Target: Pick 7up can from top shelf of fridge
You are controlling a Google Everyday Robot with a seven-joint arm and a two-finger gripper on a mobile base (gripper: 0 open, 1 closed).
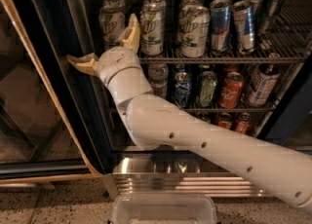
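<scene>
My tan fingers [130, 32] are spread wide and grip nothing. My gripper [101, 39] sits at the left front of the silver wire top shelf [229, 58]. The nearest white-and-green aluminium 7up can [111, 23] stands just behind. Hazard: one finger points toward the dark fridge frame [48, 47]. Advancing may strike it or topple the neighbouring cans [152, 28].

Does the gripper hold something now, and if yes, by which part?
Nothing is held. The gripper is open wide at the left end of the top shelf, in front of the leftmost 7up can, not closed on it.
</scene>
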